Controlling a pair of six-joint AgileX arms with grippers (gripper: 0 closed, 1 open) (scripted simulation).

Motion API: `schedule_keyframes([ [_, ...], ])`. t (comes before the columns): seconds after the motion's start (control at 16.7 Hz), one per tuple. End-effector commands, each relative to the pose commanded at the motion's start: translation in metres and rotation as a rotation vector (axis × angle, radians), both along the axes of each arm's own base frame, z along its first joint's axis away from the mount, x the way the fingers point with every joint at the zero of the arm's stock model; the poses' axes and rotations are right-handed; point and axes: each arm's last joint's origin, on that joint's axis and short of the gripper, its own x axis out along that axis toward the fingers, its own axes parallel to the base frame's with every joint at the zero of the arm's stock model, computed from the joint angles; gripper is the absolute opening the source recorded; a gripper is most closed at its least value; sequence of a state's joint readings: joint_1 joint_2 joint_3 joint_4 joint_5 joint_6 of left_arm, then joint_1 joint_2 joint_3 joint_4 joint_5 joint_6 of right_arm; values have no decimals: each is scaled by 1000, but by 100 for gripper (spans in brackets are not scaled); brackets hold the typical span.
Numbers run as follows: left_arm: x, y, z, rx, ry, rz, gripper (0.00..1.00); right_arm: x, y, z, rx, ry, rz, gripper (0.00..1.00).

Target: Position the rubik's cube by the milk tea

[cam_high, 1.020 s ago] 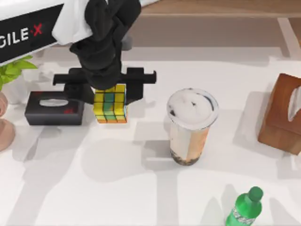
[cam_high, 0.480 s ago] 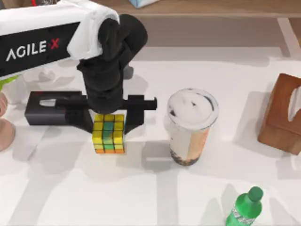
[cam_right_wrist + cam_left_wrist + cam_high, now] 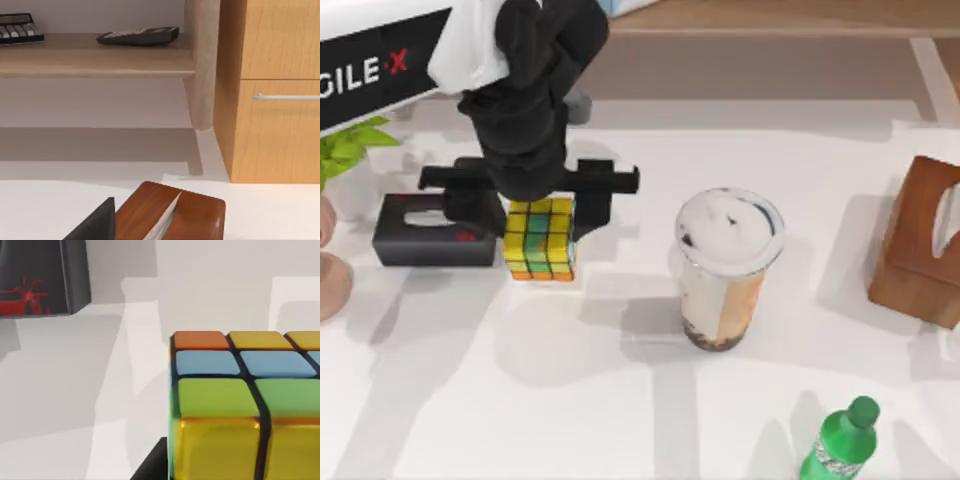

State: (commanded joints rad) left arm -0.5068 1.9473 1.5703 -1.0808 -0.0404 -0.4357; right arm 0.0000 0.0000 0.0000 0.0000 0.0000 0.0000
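The rubik's cube [image 3: 540, 240], yellow, green and orange with dark grid lines, sits between the fingers of my left gripper [image 3: 542, 222], which is shut on it at the table's back left. The left wrist view shows the cube [image 3: 240, 410] close up against the white table. The milk tea [image 3: 725, 275], a clear cup with a white foamy top and dark pearls at its base, stands upright in the middle of the table, well to the right of the cube. A dark finger [image 3: 95, 225] of my right arm shows at the edge of the right wrist view.
A black box [image 3: 425, 230] lies just left of the cube. A brown tissue box [image 3: 920, 245] stands at the right edge and a green bottle [image 3: 842, 440] at the front right. A plant [image 3: 350, 150] is at the far left.
Over the last half second my left gripper has carried the cube back and slightly left, away from the front of the table. The milk tea has not moved.
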Motion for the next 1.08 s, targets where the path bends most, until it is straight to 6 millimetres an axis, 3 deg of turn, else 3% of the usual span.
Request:
schedule_keyframes([
  [0.24, 8, 6, 16, -30, -69, 2, 0, 0, 0, 0, 0, 0, 0, 100],
  [0.42, 8, 7, 16, -42, -80, 21, 0, 0, 0, 0, 0, 0, 0, 100],
  [0.6, 4, 4, 2, -35, -42, 47, 0, 0, 0, 0, 0, 0, 0, 100],
  [0.96, -17, -14, -44, 24, 97, 46, 0, 0, 0, 0, 0, 0, 0, 100],
  [1.08, -19, -16, -49, 31, 112, 42, 0, 0, 0, 0, 0, 0, 0, 100],
])
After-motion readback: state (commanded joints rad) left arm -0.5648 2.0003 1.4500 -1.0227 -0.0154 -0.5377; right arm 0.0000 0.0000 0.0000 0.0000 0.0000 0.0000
